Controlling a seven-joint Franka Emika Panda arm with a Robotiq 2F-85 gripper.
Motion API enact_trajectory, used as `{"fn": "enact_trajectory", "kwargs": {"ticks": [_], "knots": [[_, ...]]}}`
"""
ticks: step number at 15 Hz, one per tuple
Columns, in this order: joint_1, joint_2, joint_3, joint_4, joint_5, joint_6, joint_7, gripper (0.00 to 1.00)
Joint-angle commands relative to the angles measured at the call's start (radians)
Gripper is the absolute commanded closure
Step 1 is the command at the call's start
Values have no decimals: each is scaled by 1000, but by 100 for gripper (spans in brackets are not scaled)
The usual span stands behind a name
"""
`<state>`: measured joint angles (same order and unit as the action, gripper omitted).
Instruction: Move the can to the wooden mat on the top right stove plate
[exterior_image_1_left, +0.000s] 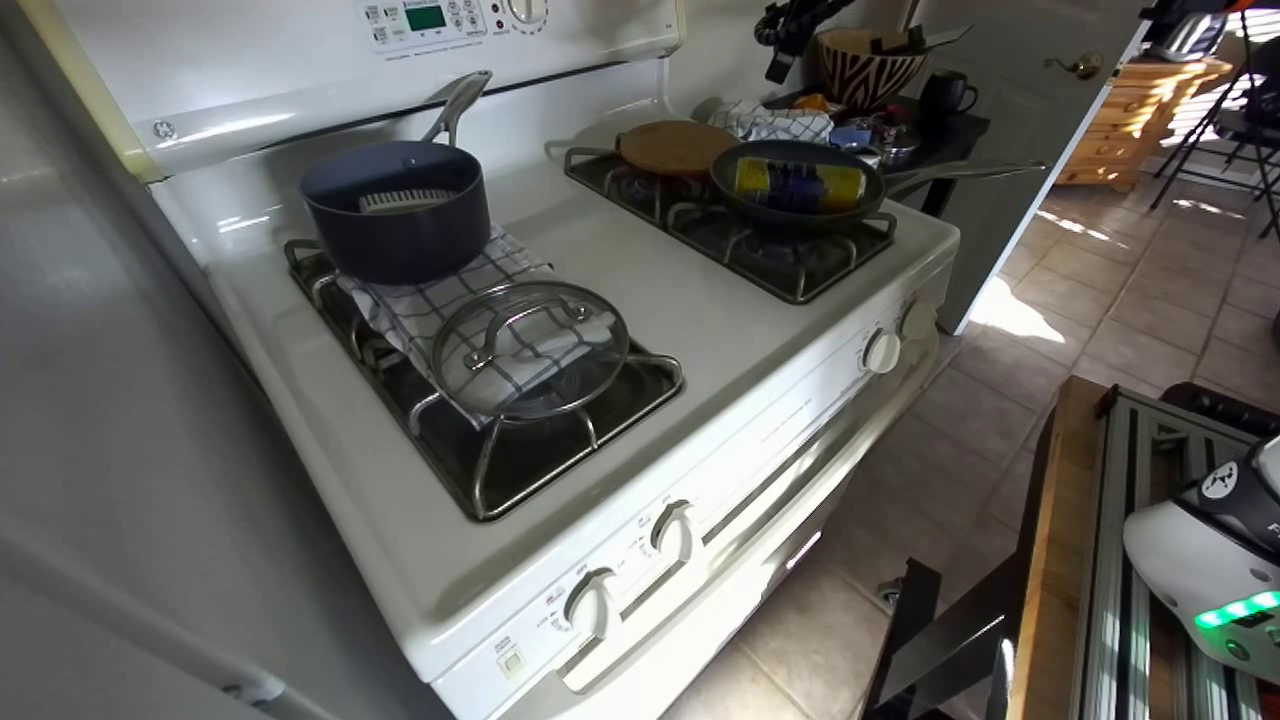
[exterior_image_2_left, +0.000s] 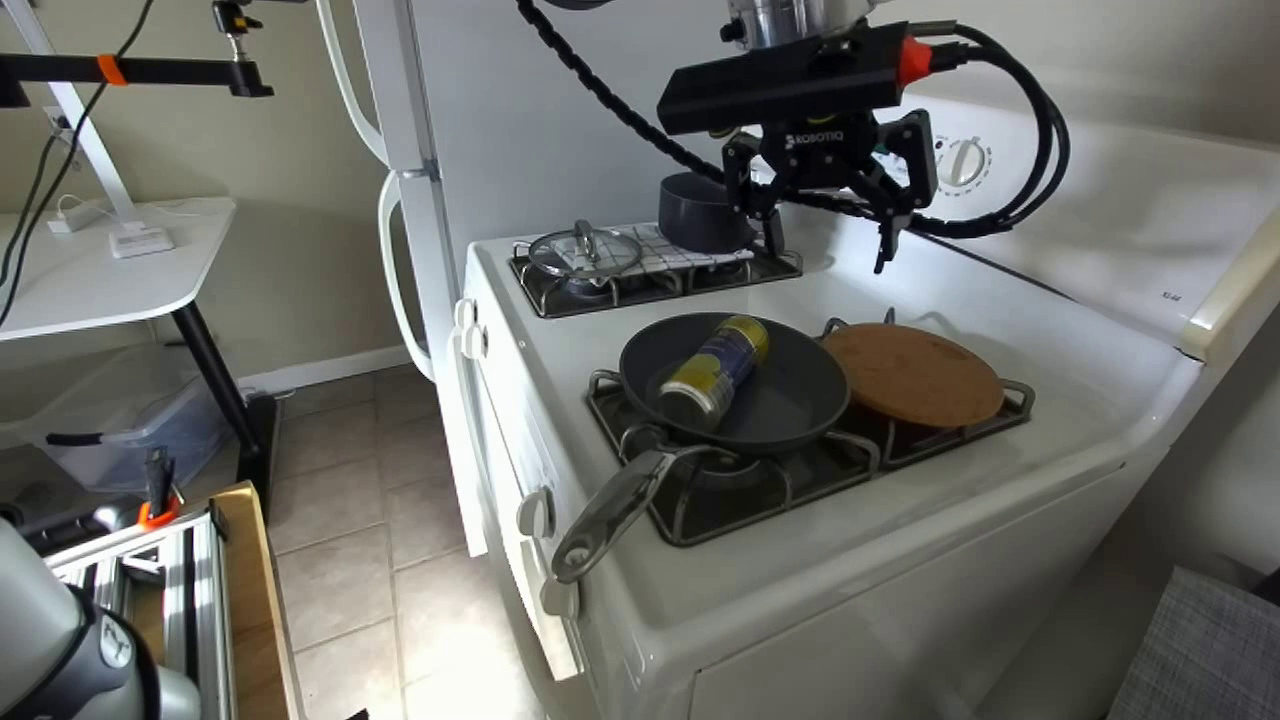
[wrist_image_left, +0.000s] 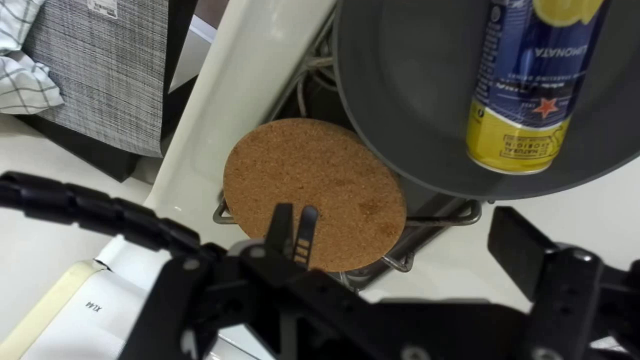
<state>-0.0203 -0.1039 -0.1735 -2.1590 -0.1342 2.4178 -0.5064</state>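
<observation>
The dark blue and yellow can (exterior_image_1_left: 798, 186) lies on its side in the dark frying pan (exterior_image_2_left: 800, 405). It shows in both exterior views (exterior_image_2_left: 716, 370) and in the wrist view (wrist_image_left: 530, 90). The round tan-brown mat (exterior_image_2_left: 910, 372) lies flat on the rear burner grate (exterior_image_2_left: 1018, 400), beside the pan; it also shows in the wrist view (wrist_image_left: 310, 185) and in an exterior view (exterior_image_1_left: 672, 147). My gripper (exterior_image_2_left: 830, 240) is open and empty, raised above the stove top. In the wrist view its fingers (wrist_image_left: 400, 225) stand wide apart, one overlapping the mat's image.
The pan's handle (exterior_image_2_left: 620, 510) sticks out past the stove's front edge. A dark saucepan (exterior_image_1_left: 400, 215) and a glass lid (exterior_image_1_left: 535, 350) rest on a checked cloth over the other grate. The stove's back panel (exterior_image_2_left: 1080, 180) rises behind the gripper. A black cable (exterior_image_2_left: 1050, 150) loops beside it.
</observation>
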Motion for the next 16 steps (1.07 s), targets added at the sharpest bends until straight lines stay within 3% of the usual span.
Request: {"fn": "enact_trajectory", "kwargs": {"ticks": [1, 7, 13, 16], "knots": [[-17, -3, 31, -15, -17, -14, 8, 0], [2, -10, 73, -53, 21, -119, -47, 0], [12, 11, 88, -98, 158, -44, -26, 0], [8, 21, 95, -113, 164, -23, -15, 0]]}}
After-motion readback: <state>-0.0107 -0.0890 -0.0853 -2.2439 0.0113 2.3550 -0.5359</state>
